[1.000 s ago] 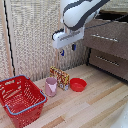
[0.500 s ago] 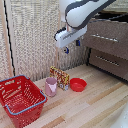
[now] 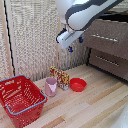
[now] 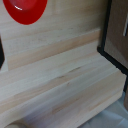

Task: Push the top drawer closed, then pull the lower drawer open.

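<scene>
In the exterior view the top drawer (image 3: 109, 36) is on the right, dark brown with a thin silver bar handle (image 3: 106, 38). Its front seems to stand a little further out than the lower drawer (image 3: 111, 64) beneath it. My gripper (image 3: 74, 44) hangs in the air to the left of the top drawer's front, not touching it. Its two dark-tipped fingers are apart and hold nothing. The wrist view shows the wooden floor and a dark cabinet edge (image 4: 114, 40).
On the wooden floor are a red basket (image 3: 20, 97) at the exterior view's left, a pink cup (image 3: 51, 86), a patterned box (image 3: 61, 77) and a red bowl (image 3: 77, 84) (image 4: 25, 9). A ribbed pale wall (image 3: 35, 40) stands behind them.
The gripper has shifted slightly toward the exterior view's right, nearer the drawers. Nothing else has moved.
</scene>
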### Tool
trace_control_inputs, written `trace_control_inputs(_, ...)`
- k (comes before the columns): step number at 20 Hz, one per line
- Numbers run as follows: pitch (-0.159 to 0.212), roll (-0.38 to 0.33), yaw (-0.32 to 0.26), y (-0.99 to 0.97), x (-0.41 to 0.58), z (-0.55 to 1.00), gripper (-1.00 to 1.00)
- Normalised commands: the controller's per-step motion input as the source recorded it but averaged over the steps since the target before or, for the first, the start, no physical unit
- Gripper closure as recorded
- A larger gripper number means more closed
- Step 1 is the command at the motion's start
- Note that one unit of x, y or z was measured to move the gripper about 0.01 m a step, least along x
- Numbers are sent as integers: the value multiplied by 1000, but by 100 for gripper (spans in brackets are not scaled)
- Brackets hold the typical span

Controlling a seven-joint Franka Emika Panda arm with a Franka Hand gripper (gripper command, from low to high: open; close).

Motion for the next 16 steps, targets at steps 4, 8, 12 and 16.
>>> trace_control_inputs(4,0,-360,99,-9,0,131,-100)
trace_control_inputs(8,-1,-360,101,-10,0,130,-100)
trace_control_inputs(12,-16,-351,110,-32,0,124,-100)
trace_control_inputs(16,-28,-311,122,-111,0,69,-100)
